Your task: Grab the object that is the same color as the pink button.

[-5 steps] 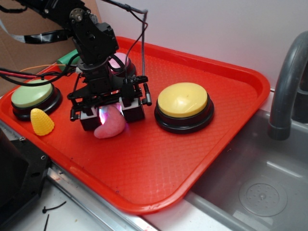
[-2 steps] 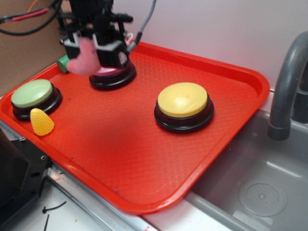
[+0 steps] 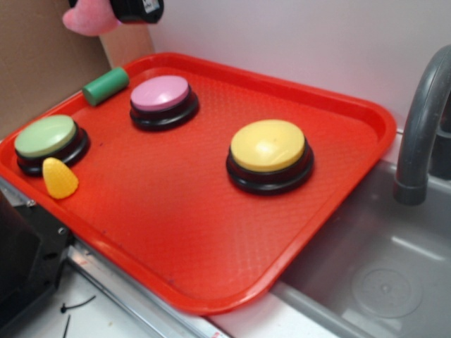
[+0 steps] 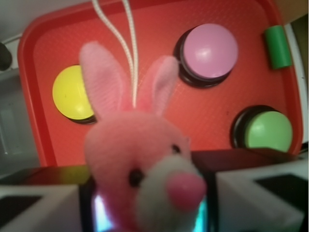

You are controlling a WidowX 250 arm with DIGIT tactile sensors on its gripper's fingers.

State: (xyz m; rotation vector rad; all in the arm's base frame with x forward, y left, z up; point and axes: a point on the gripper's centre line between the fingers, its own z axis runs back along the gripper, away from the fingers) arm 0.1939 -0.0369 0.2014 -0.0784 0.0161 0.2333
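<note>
Wrist view: gripper (image 4: 149, 205) clenched on pink plush rabbit (image 4: 140, 159), white string loop (image 4: 126, 43) trailing upward, held clear above red tray (image 4: 159, 121). Exterior view: gripper (image 3: 134, 8) at top edge, about 11 o'clock, pink plush rabbit (image 3: 90, 20) hanging from it, well apart from tray (image 3: 211, 232). On tray: pink button (image 3: 162, 98) at 11 o'clock; green cylinder (image 3: 106, 86) just beside it; green button (image 3: 48, 141) and yellow corn toy (image 3: 60, 179) at 9 o'clock; yellow button (image 3: 269, 151) near centre
</note>
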